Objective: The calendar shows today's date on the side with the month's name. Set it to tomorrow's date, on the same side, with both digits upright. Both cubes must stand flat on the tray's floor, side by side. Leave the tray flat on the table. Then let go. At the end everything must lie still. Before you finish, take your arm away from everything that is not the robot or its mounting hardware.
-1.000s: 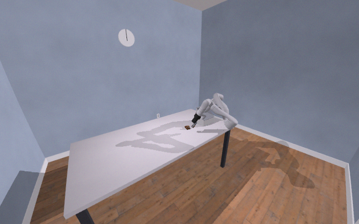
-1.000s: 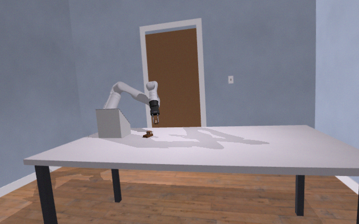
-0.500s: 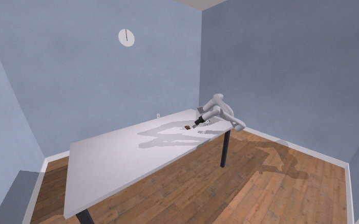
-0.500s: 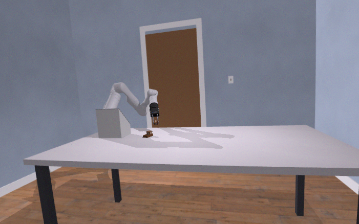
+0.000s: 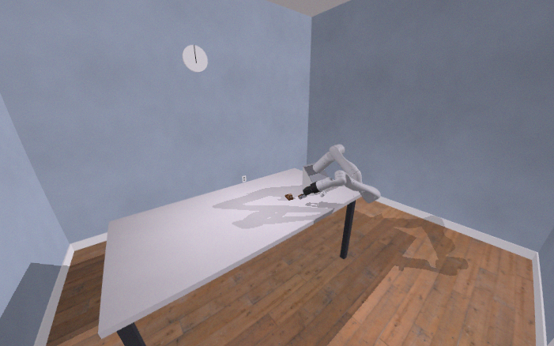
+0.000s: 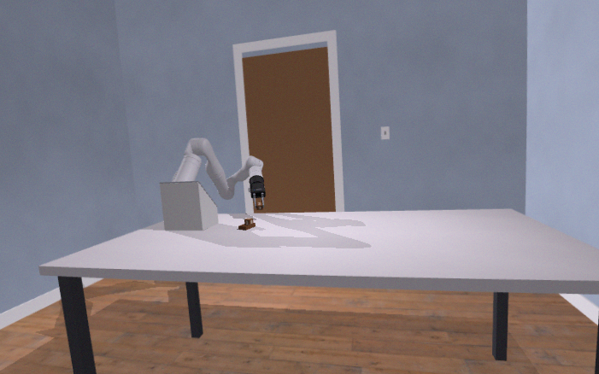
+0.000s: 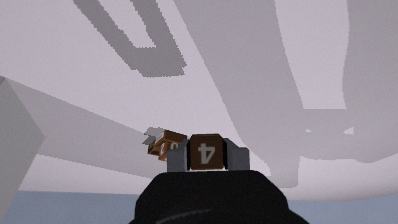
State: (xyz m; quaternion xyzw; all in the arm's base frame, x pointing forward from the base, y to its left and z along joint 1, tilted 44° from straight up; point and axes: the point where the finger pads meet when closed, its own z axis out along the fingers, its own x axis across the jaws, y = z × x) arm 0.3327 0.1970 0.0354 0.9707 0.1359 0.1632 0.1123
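My gripper point(image 5: 301, 196) point(image 6: 258, 204) point(image 7: 206, 149) is shut on a brown cube point(image 6: 259, 202) point(image 7: 206, 152) and holds it above the table, beside the tray. The hand is tilted. The held cube shows a light 4 to the wrist camera, upside down in that view. The small brown tray point(image 6: 244, 227) stands on the table with the other cube point(image 6: 249, 221) point(image 7: 174, 146) on it. That cube shows a 0 in the wrist view, partly hidden by a finger. The month's name and the tray's floor cannot be made out.
The white table point(image 5: 162, 257) point(image 6: 384, 255) bears the arm's grey base block point(image 6: 182, 207) point(image 7: 17, 155), which stands beyond the tray at one end. Shadows of the arm lie across the table around the tray.
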